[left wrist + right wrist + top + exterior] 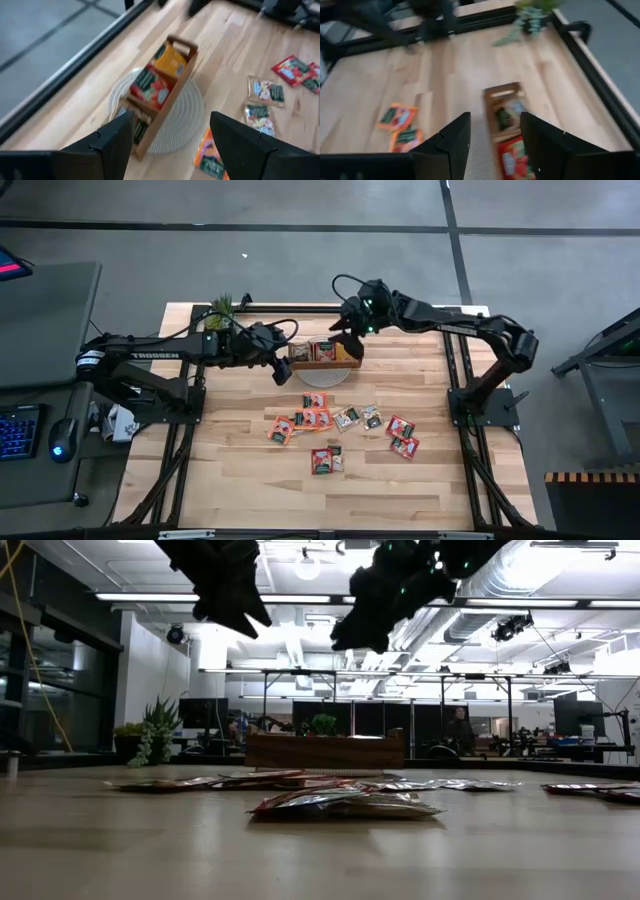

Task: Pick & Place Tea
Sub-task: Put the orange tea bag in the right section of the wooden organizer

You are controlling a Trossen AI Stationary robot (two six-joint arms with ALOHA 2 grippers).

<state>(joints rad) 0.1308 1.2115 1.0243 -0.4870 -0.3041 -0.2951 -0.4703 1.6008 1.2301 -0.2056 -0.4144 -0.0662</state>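
Two robot arms hang over a wooden tray (325,353) just above centre in the overhead frame, the tray resting on a pale round mat (325,373) on the table (230,470). The right gripper (347,332), reaching in from the upper right, hovers above the tray's right end with its fingers apart and nothing between them. The left gripper (281,367), coming from the left, waits beside the tray's left end, its fingers spread wide and likewise empty.

Several tea packets (155,89) already stand in the tray's compartments, red and orange ones showing in the left wrist view. The rest (318,420) lie scattered flat across the middle of the frame below the tray, some overlapping, with a pair (402,436) toward the lower right. A small potted plant (220,310) sits at the table's upper left corner.

The packets look thin, light and slick, likely to slide or buckle. A pinch across one raised edge, on a packet lying clear of its neighbours, seems the safest hold.
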